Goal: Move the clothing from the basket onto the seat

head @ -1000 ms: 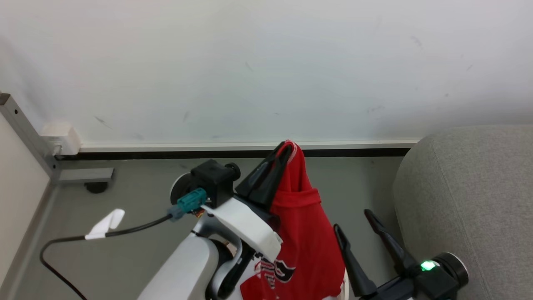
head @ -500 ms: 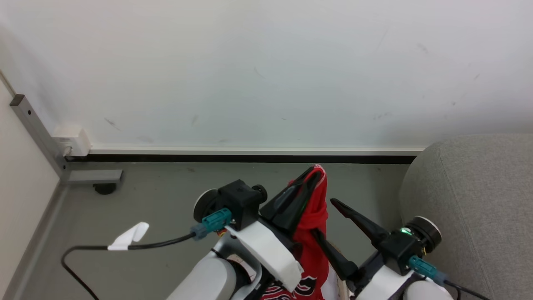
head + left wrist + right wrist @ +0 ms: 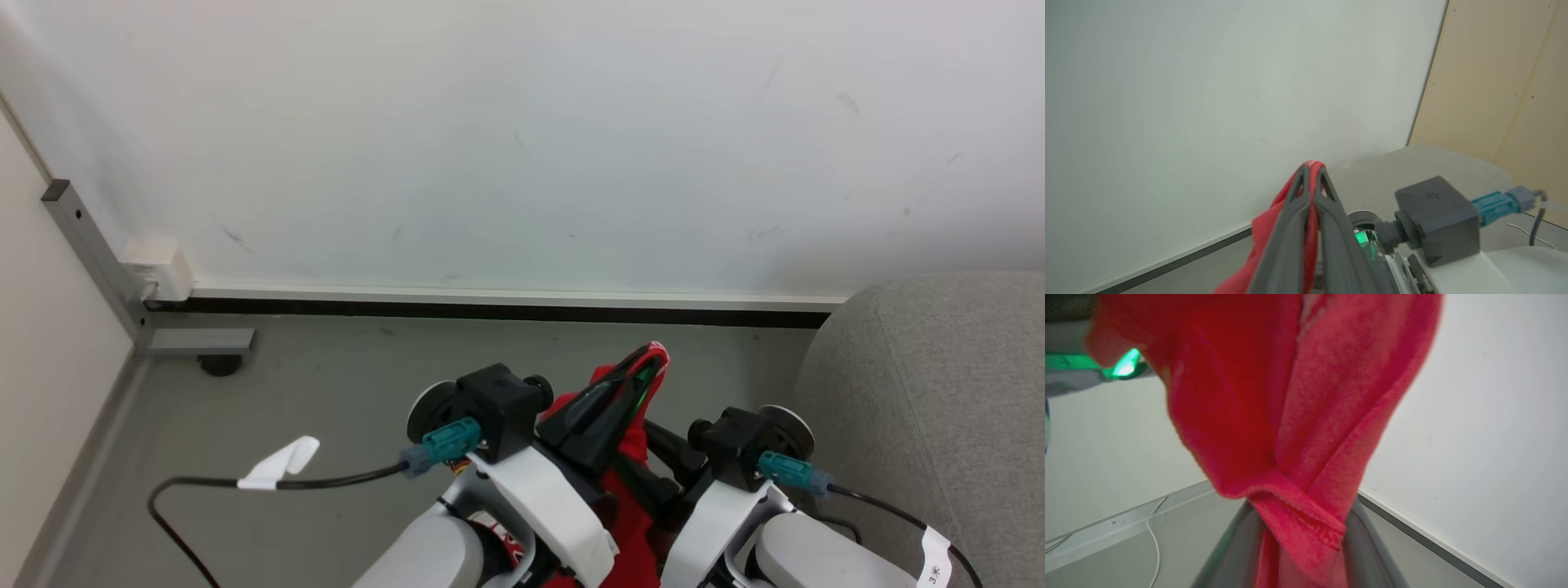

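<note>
My left gripper point(image 3: 647, 361) is shut on the top of the red clothing point(image 3: 630, 514), which hangs down between my two arms above the floor. In the left wrist view its closed fingertips point(image 3: 1311, 168) pinch the red cloth point(image 3: 1265, 228). My right gripper point(image 3: 660, 457) reaches in from the right, just below the left one. In the right wrist view its grey fingers point(image 3: 1231, 547) stand apart on either side of a bunched fold of the clothing point(image 3: 1290, 416); the cloth hides their tips. The grey seat point(image 3: 939, 392) rises at the right. The basket is out of view.
A white wall with a dark baseboard point(image 3: 490, 309) runs across ahead, with grey floor below it. A metal frame post point(image 3: 90, 253) with a foot and caster point(image 3: 219, 365) stands at the left. A black cable with a white tag point(image 3: 282, 461) trails from my left wrist.
The right gripper has come up from the lower right and moved left onto the hanging garment, its jaws narrowing. The head camera has shifted slightly, and the left gripper has itself moved, so it sits lower and further right in view.
</note>
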Tool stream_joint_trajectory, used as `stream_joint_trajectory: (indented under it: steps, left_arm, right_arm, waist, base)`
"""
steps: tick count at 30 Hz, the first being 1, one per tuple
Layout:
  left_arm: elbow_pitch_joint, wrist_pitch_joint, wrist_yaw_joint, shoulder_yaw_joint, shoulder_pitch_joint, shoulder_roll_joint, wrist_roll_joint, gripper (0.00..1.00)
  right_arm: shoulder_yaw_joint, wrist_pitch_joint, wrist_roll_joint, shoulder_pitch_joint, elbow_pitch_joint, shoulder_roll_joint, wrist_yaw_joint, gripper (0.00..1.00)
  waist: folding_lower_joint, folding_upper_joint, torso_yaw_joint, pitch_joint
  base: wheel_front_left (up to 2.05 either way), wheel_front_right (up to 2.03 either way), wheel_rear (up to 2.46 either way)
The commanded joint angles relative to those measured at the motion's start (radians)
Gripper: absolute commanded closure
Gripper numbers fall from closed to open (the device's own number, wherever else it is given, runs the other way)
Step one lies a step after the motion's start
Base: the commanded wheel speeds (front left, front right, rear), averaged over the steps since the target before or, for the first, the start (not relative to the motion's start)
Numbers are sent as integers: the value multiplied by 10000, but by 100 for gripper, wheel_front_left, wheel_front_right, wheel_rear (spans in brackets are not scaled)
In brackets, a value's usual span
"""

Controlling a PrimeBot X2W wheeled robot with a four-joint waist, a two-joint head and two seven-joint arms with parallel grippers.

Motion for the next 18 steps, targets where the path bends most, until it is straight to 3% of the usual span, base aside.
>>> stream_joint_trajectory:
  steps: [1,5,6,7,8,18]
  left_arm:
    - [-46,-27,78,72,55,85,54,100]
    - [54,-110,180,162,72,202,132,100]
    - [79,-138,201,193,85,239,161,84]
    - [115,-197,217,200,120,261,160,56]
    - [176,-200,212,194,178,279,117,0]
    - [1127,-678,134,109,494,714,319,0]
  right_arm:
    - [124,-158,288,-210,57,-122,-21,100]
    - [179,-365,560,-325,226,-164,-21,100]
    - [111,-378,580,-339,287,-183,-21,100]
    - [22,-398,565,-342,354,-214,-21,100]
    - [-131,-428,469,-350,427,-257,-21,100]
    - [-1930,-439,-423,253,12,-545,-21,100]
  waist:
    - [0,-1,32,21]
    - [0,-1,78,17]
    - [0,-1,85,14]
    - [0,-1,93,10]
    - [0,-1,103,4]
    - [0,-1,-29,19]
  base:
    - [0,0,0]
    - [0,0,0]
    - [0,0,0]
    - [0,0,0]
    - [0,0,0]
    - [0,0,0]
